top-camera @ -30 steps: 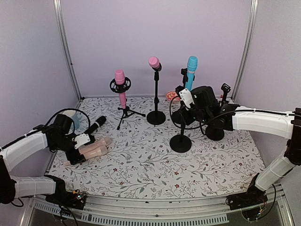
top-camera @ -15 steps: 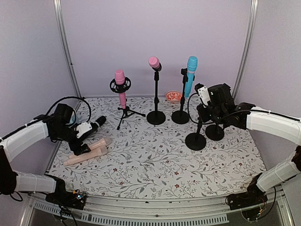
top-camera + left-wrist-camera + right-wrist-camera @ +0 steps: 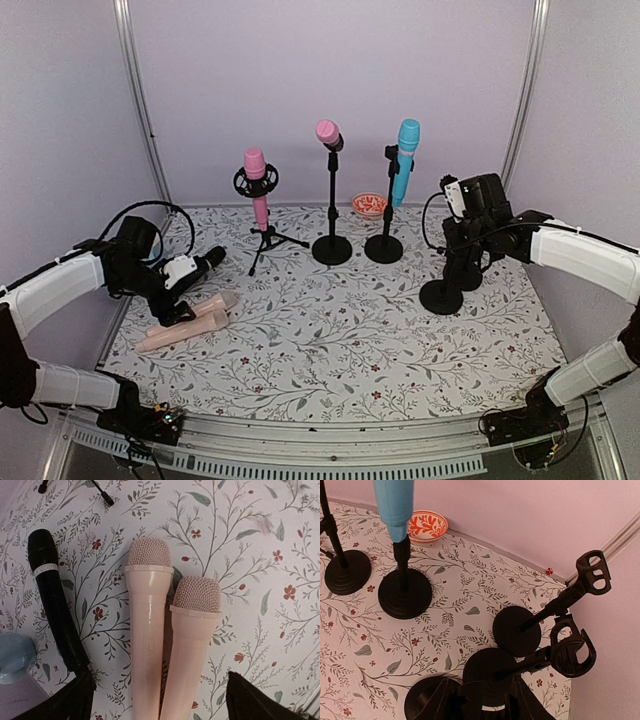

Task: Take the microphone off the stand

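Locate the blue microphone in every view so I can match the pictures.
Top external: blue microphone upright at the back, right of centre.
Left wrist: not in it.
Right wrist: its lower body at the top left.
Shared landmark: the red-patterned bowl close beside it, in top external and right wrist.

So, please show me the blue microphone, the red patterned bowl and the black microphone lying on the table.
blue microphone (image 3: 405,160): top external view, upper handle.
red patterned bowl (image 3: 426,526): right wrist view, inner surface.
black microphone (image 3: 60,610): left wrist view, middle of handle.
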